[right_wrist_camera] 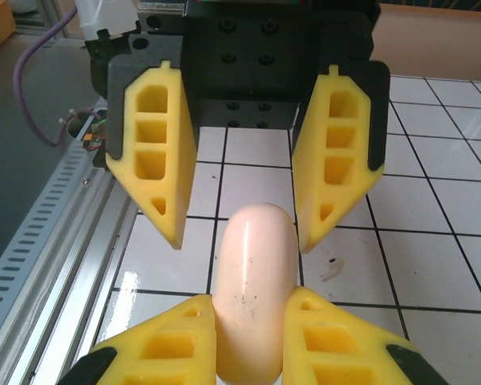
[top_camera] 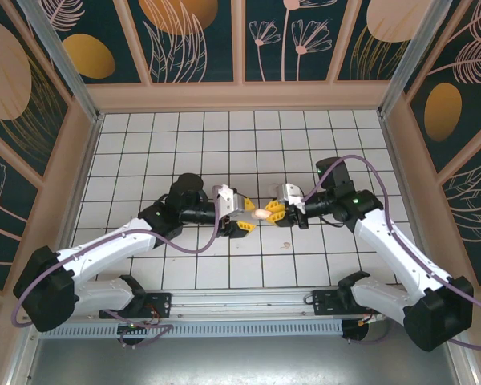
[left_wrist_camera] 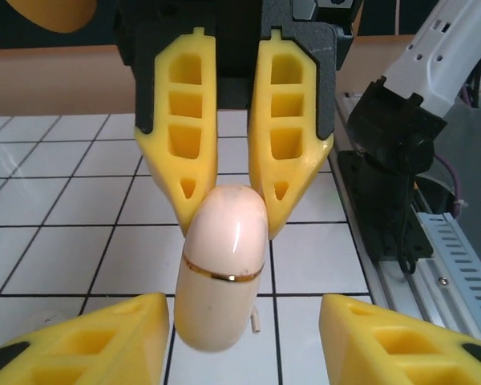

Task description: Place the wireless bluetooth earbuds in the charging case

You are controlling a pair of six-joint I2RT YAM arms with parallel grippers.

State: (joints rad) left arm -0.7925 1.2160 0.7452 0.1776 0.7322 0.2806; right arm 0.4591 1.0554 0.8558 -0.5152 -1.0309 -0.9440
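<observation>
Centre of table (top_camera: 224, 144), top view: both arms reach inward and meet nose to nose over the white tiles. Charging case (right_wrist_camera: 254, 281) sits between them, a smooth pinkish-cream capsule lying lengthwise from one gripper to the other.

Right gripper (top_camera: 271, 214): yellow fingers pressed against both flanks of the case, pinching it firmly. In its own wrist view the case fills the gap between the two fingers at the bottom of the frame.

Left gripper (top_camera: 251, 217): fingers spread, one on each side of the far end of the case. Left wrist view shows tile between each finger and the case at the bottom of the frame, so no grip there.

A thin gold band rings the case partway along its length, seen in the left wrist view; the halves look closed together.

Earbud (right_wrist_camera: 334, 269): one small white piece lying on a tile, just right of the case in the right wrist view.
</observation>
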